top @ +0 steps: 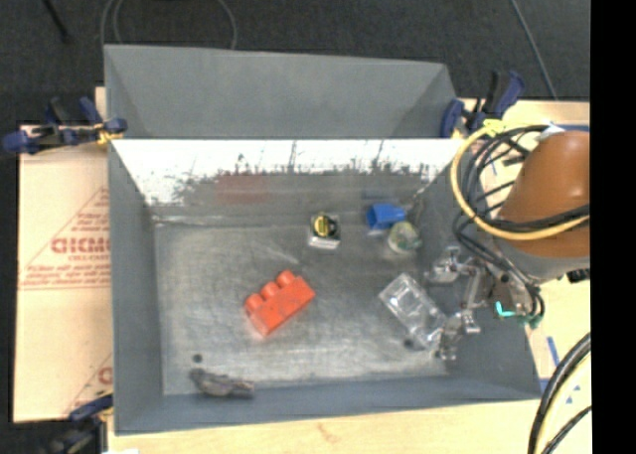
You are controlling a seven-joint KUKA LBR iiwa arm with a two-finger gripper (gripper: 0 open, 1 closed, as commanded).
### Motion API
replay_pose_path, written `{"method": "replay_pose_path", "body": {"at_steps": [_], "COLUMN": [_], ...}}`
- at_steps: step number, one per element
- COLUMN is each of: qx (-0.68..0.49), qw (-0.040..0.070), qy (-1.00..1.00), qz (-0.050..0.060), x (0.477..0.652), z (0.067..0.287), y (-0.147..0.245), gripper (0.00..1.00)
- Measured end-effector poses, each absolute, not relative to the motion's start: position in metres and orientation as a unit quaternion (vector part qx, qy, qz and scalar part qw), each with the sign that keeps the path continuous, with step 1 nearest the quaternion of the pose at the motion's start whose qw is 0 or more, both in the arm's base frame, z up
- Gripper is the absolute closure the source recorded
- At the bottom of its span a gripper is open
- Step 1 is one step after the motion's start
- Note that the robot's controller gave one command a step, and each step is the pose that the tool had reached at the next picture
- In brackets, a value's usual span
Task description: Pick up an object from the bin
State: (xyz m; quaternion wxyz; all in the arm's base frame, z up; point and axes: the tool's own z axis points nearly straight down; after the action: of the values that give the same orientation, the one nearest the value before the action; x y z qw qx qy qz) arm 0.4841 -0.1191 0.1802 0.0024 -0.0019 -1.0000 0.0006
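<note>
1. Six loose things lie in the bin, spaced out with no heap. An orange stud brick sits mid-floor and a dark grey scrap lies at the front-left. A yellow-black round bit, a blue block and a pale roundish piece are toward the back wall. A clear plastic piece is on the right.
2. The gripper is low at the right end of the floor. Its fingers are spread, one toward the back and one toward the front, with nothing visible between them.
3. The clear plastic piece lies just beside the gripper, on the side away from the arm, with its near corner at the mouth of the gap. I can't tell if it touches the front finger.
4. Judgement: the clear piece is the likely target. The spread fingers suit straddling it, and the arm's side of the bin gives the shortest reach.
5. Next move needs the fingers either side of the piece before closing.
6. Risk: it looks light and slick, so it could skid out. The sloped right wall leaves little room.
7. Nothing has been lifted yet.
</note>
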Motion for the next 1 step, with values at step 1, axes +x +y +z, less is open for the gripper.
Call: {"method": "replay_pose_path", "body": {"at_steps": [1], "qx": [0.072], "qw": [0.006], "qy": [-0.997], "qz": [-0.006], "x": [0.5595], "z": [0.0845], "y": [-0.1036], "gripper": [0.00]}}
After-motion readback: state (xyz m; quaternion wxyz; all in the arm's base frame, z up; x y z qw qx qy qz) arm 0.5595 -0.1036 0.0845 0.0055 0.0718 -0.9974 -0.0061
